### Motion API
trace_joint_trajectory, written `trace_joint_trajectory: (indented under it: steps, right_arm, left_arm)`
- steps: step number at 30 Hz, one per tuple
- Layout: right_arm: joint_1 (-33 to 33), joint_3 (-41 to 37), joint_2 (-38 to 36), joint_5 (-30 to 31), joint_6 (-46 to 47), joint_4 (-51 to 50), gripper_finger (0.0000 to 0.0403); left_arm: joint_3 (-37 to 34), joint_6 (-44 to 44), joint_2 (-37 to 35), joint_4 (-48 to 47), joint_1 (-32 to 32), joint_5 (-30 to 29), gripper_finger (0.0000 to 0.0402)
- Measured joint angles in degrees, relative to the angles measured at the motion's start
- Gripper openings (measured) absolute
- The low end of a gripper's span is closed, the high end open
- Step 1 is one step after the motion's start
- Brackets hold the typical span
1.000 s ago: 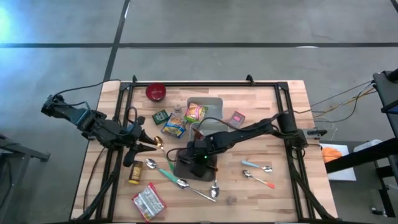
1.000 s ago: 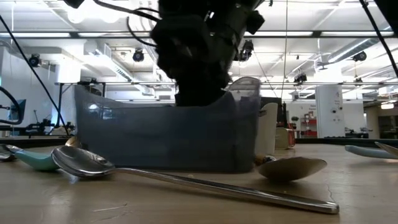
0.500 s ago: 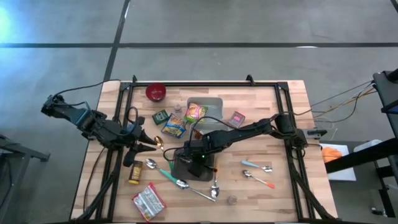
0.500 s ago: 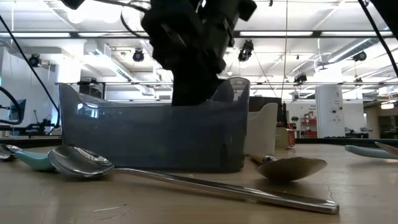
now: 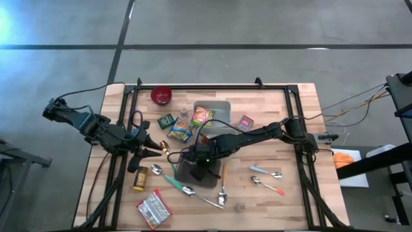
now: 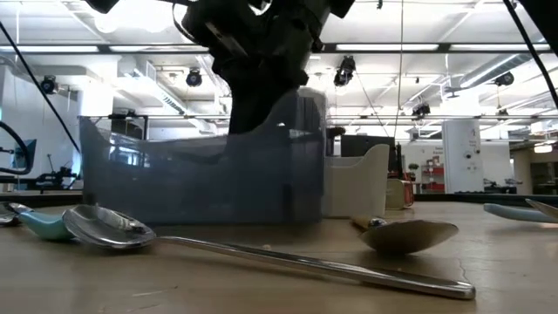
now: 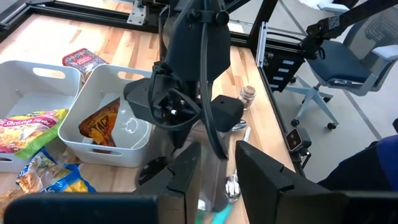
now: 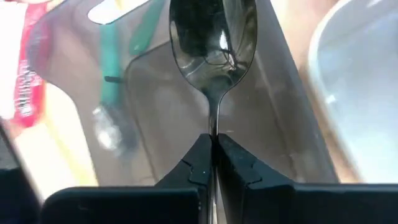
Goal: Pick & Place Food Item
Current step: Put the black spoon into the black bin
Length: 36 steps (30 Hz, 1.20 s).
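My right gripper (image 5: 201, 160) hangs over a dark see-through bin (image 5: 187, 173) at the table's middle, shut on a metal spoon (image 8: 211, 31). The spoon's bowl reaches down inside the bin (image 8: 155, 93). The bin's bottom is a little off the table (image 6: 192, 183). Food packets lie farther back: a yellow-green one (image 5: 203, 116) in a white bin (image 5: 222, 106) and a blue-yellow one (image 5: 181, 131) on the wood. My left gripper (image 5: 156, 151) waits at the table's left, raised, open, with nothing between its fingers (image 7: 186, 177). My right gripper pinches the spoon's thin handle (image 8: 212, 127) between its two fingers, which lie along the handle. The fingers slant down from above. The spoon points away from them, bowl lowest, inside the dark bin; whether the bowl touches the bin's wall or floor I cannot tell.
Loose spoons lie around the dark bin (image 5: 187, 190), (image 5: 222, 193), (image 5: 265, 171), (image 5: 267, 185). A red-white packet (image 5: 153, 207) and a jar (image 5: 138, 180) sit near left, a red bowl (image 5: 161, 95) far left. A second white bin (image 7: 112, 118) holds an orange packet.
My right gripper has risen a little, rolled about its own axis and drifted toward the table's left edge, still shut on the spoon. The dark bin has risen off the table, turned and moved toward the left with it.
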Motion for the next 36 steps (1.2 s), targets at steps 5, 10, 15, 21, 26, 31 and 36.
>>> trace_joint_trajectory:
  steps: [5, 10, 15, 21, 26, 31, 36]
  right_arm:
    - [0.0, -1.9, 0.0, 2.3, -2.2, 3.7, 0.0008]
    - [0.0, -7.3, 0.1, 2.0, -0.4, 11.8, 0.0008]
    - [0.0, -9.3, 0.0, 1.3, 2.3, 14.0, 0.0008]
    - [0.0, -6.9, -1.2, 1.4, 0.7, 13.2, 0.0008]
    - [0.0, -5.9, -1.6, 2.5, -0.9, 10.1, 0.0008]
    - [-0.1, -5.4, -2.4, 5.6, -1.4, 9.4, 0.0008]
    - [0.0, -5.4, -1.9, 5.8, 0.8, 11.2, 0.0008]
  left_arm:
    - [0.0, 0.0, 0.0, 0.0, 0.0, 0.0, 0.0102]
    - [0.0, -1.3, 0.0, 0.0, 0.0, 0.0, 0.0102]
    - [0.0, -1.5, 0.0, 0.0, 0.0, 0.0, 0.0102]
    - [0.0, -1.5, 0.0, 0.0, 0.0, 0.0, 0.0102]
    - [0.0, -1.5, 0.0, -0.1, 0.0, 0.0, 0.0102]
    - [0.0, -1.4, 0.0, -0.7, 0.0, -0.5, 0.0102]
    - [0.0, -1.3, 0.0, -1.0, 0.0, -0.6, 0.0102]
